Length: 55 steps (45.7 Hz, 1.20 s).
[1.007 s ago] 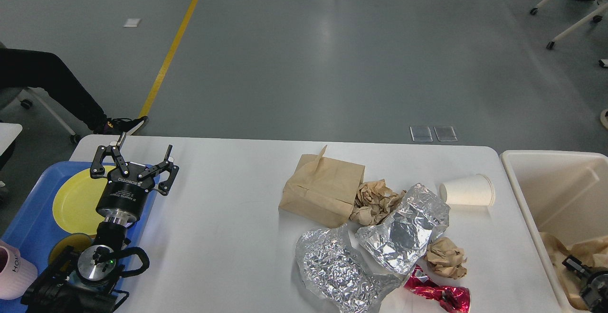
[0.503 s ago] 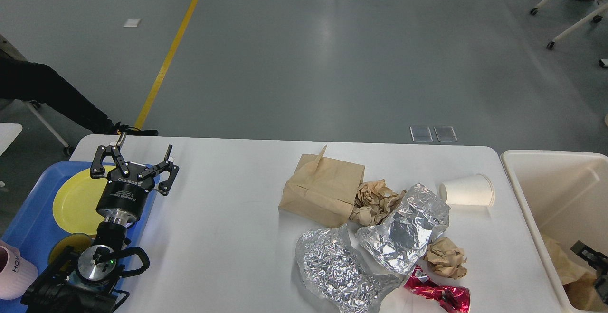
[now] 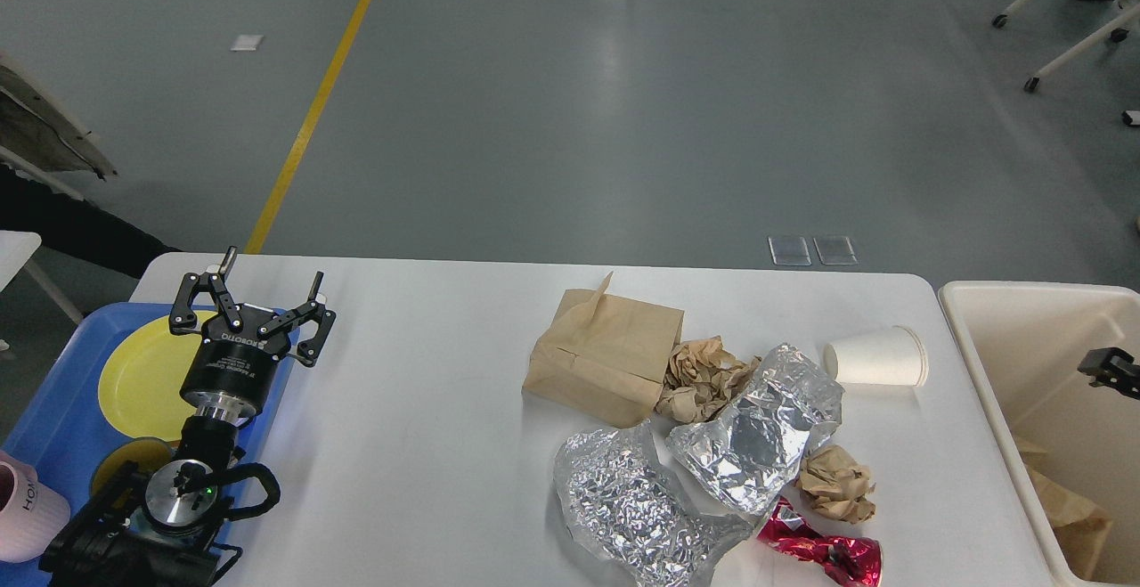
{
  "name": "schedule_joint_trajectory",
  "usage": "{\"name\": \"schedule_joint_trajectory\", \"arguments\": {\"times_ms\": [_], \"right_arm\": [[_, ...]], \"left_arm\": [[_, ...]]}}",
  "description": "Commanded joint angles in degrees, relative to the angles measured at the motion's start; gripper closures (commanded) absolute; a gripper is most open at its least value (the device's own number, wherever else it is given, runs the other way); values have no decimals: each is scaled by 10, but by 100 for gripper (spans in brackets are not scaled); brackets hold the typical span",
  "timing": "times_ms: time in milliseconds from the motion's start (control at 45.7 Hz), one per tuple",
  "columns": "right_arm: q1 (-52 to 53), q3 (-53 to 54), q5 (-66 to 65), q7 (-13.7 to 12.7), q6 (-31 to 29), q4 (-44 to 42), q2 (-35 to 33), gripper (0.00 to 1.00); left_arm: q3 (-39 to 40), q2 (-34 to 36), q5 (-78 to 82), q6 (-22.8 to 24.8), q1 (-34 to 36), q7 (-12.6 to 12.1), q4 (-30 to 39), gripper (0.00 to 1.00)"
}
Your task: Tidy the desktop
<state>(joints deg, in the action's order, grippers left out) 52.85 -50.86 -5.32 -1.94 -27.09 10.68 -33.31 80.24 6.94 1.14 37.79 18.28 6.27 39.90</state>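
Note:
The white desktop (image 3: 427, 409) carries a heap of litter right of its middle: a brown paper bag (image 3: 606, 357), crumpled brown paper (image 3: 704, 379), two sheets of crumpled foil (image 3: 757, 431) (image 3: 623, 502), a small brown paper ball (image 3: 834, 483) and a red shiny wrapper (image 3: 824, 553). A white paper cup (image 3: 877, 357) lies on its side near the right end. My left gripper (image 3: 272, 268) stands open and empty over the desktop's far left, beside the tray. Only a small black part of my right gripper (image 3: 1109, 366) shows at the right edge, over the bin.
A cream-white bin (image 3: 980, 338) stands off the right end with brown paper at its bottom. A blue tray (image 3: 53, 418) at the left holds a yellow plate (image 3: 142, 373) and a pink mug (image 3: 22, 502). Grey floor lies beyond the far edge.
My right gripper has risen from the bottom of the bin to higher at the right edge. The left arm has held still. The person's leg at far left has withdrawn.

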Motion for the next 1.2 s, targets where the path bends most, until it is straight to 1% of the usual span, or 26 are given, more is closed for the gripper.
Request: {"name": "schedule_joint_trajectory", "arguments": {"times_ms": [0, 44, 153, 197, 263, 372, 482, 613, 700, 810, 898, 963, 1182], "right_arm": [[101, -56, -1, -13, -70, 41, 0, 0], [153, -78, -4, -34, -83, 86, -1, 0], [303, -157, -9, -104, -95, 239, 4, 0], [351, -181, -9, -119, -96, 293, 8, 0], [427, -207, -7, -127, -98, 370, 23, 0], [545, -227, -4, -129, -110, 491, 50, 0], [649, -245, -3, -128, -127, 592, 101, 0], [743, -235, 7, -128, -168, 674, 119, 0], [824, -235, 46, -128, -171, 756, 137, 0], [905, -220, 79, -128, -170, 833, 156, 0], [928, -205, 84, -128, -163, 860, 180, 0], [931, -200, 95, -127, -160, 862, 192, 0], [921, -191, 117, -127, -135, 856, 187, 0]], "left_arm": [[0, 0, 0, 0, 0, 0, 0, 3], [0, 0, 0, 0, 0, 0, 0, 3], [0, 0, 0, 0, 0, 0, 0, 3], [0, 0, 0, 0, 0, 0, 0, 3], [0, 0, 0, 0, 0, 0, 0, 3], [0, 0, 0, 0, 0, 0, 0, 3], [0, 0, 0, 0, 0, 0, 0, 3], [0, -1, 0, 0, 0, 1, 0, 3], [0, 0, 0, 0, 0, 1, 0, 3], [0, 0, 0, 0, 0, 1, -1, 3], [0, 0, -1, 0, 0, 1, -1, 3], [-1, 0, 0, 0, 0, 1, -1, 3], [-1, 0, 0, 0, 0, 1, -1, 3]]}}
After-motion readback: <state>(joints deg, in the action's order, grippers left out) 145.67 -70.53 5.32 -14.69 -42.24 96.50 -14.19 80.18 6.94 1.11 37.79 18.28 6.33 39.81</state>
